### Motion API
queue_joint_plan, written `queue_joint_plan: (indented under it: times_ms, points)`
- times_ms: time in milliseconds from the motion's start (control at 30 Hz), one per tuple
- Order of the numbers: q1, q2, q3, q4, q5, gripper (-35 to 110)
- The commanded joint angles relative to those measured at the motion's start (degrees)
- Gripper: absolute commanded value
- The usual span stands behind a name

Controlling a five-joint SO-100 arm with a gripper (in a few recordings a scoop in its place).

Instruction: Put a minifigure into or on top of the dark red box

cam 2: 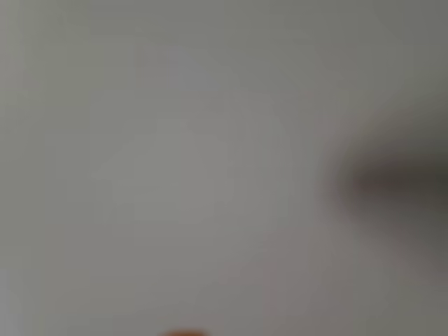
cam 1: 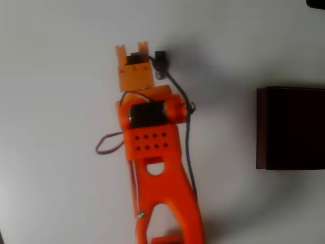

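From the overhead view, the orange arm (cam 1: 152, 152) comes up from the bottom edge at about 6 o'clock and reaches toward 12, with its pincer (cam 1: 132, 49) at the top end over the white counter (cam 1: 51, 101). Two short orange fingertips (cam 1: 120, 50) stick up there with a small gap between them, so it looks slightly parted, but honestly I can't tell for sure how wide it is, and I can't see anything sitting between the tips.

The small dark bit just beside the pincer at its 3 o'clock is the wrist camera (cam 1: 160, 61), with a dark cable (cam 1: 187, 132) running down from it along the arm's right side. A thin reddish wire (cam 1: 104, 145) loops out on the arm's left.

The dark red box (cam 1: 290, 127) sits at the right edge of the overhead view, roughly 4 o'clock from the pincer and well apart from it, flat on the counter. Its maroon wall shows along the left side and the rest of it looks almost black.

As for the minifigure, I can't pick it out anywhere.

The wrist view is super blurry: just pale grey counter (cam 2: 175, 140), a dark smudge (cam 2: 392, 182) at about 3 o'clock, and a tiny sliver of orange (cam 2: 183, 333) at the bottom edge.
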Motion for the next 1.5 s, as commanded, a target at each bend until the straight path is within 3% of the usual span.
queue_joint_plan:
  times_ms: [0,967,1300,1467]
  points:
    - [1.85,-1.23,-3.87,-0.44,-0.97,26]
    - [1.67,-25.4,-32.34,9.23,1.93,25]
    - [-0.09,-40.61,-58.1,22.32,0.7,23]
    - [0.88,-43.77,-60.82,23.29,-0.18,17]
